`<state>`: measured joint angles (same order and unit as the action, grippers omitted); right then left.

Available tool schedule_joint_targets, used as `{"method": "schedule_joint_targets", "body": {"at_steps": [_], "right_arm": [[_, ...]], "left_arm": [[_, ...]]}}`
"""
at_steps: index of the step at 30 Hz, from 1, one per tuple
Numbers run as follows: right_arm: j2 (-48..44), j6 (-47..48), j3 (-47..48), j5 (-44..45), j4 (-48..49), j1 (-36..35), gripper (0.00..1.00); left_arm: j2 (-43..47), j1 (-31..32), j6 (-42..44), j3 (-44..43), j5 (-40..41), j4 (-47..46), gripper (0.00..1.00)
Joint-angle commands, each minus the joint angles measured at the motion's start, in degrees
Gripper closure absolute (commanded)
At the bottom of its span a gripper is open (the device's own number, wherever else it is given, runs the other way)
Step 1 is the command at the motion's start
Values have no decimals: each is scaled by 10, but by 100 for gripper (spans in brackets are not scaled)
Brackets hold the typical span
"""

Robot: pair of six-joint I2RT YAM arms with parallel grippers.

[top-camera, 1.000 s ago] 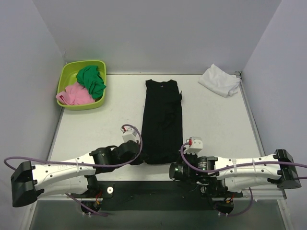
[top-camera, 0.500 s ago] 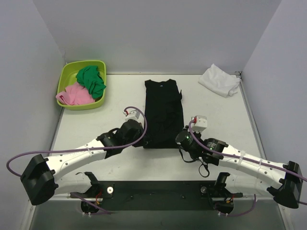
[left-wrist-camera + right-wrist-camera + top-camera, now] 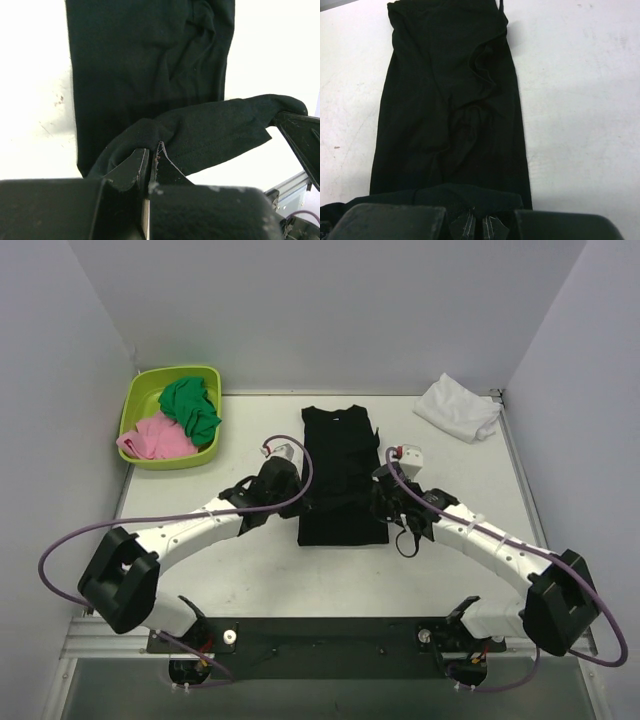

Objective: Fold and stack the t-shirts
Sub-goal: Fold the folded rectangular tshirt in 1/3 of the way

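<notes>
The black t-shirt (image 3: 340, 450) lies lengthwise in a narrow strip at the table's middle, neck at the far end. Its near hem is lifted and doubled back over the lower body. My left gripper (image 3: 300, 502) is shut on the hem's left corner, seen up close in the left wrist view (image 3: 150, 152), where the raised cloth (image 3: 220, 130) stretches to the right. My right gripper (image 3: 376, 502) is shut on the hem's right corner (image 3: 479, 220), with the flat shirt body (image 3: 450, 90) ahead of it. The white t-shirt (image 3: 458, 407) lies crumpled at the far right corner.
A lime-green tub (image 3: 178, 369) at the far left holds a green cloth (image 3: 190, 408) and a pink cloth (image 3: 155, 440). Grey walls close in the table on the left, back and right. Purple cables loop off both arms.
Both grippers have carried the black shirt's near hem away from the table's front edge toward the neck, so the shirt's visible length is shorter. Both arms are stretched further out.
</notes>
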<state>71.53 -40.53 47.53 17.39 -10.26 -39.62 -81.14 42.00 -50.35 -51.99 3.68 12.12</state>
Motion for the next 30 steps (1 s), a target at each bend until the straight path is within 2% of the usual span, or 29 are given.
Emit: {"method": "schedule_joint_targets", "body": {"at_steps": [1, 17, 18, 19, 20, 21, 22, 23, 25, 30], "right_arm": [[45, 40, 38, -29, 35, 42, 100], [249, 59, 151, -138, 86, 140, 100], [262, 62, 157, -142, 94, 146, 100], [267, 66, 165, -147, 97, 148, 92], [271, 71, 170, -145, 97, 150, 79], [276, 74, 174, -143, 113, 151, 61], [276, 77, 179, -141, 115, 153, 44], [275, 83, 186, -134, 115, 153, 18], [260, 87, 187, -130, 117, 152, 0], [166, 90, 133, -109, 110, 138, 0]], "left_arm": [[-40, -34, 23, -36, -19, -25, 100], [-236, -117, 32, -159, -92, -80, 100], [-241, -121, 30, -166, -95, -82, 96], [-251, -130, 28, -168, -96, -88, 80], [-253, -135, 23, -172, -93, -87, 19], [-256, -141, 19, -175, -92, -86, 7], [-251, -152, 17, -175, -93, -88, 7], [-245, -157, 17, -176, -91, -90, 7], [-213, -162, 17, -169, -82, -93, 7], [-109, -156, 26, -115, -57, -90, 6]]}}
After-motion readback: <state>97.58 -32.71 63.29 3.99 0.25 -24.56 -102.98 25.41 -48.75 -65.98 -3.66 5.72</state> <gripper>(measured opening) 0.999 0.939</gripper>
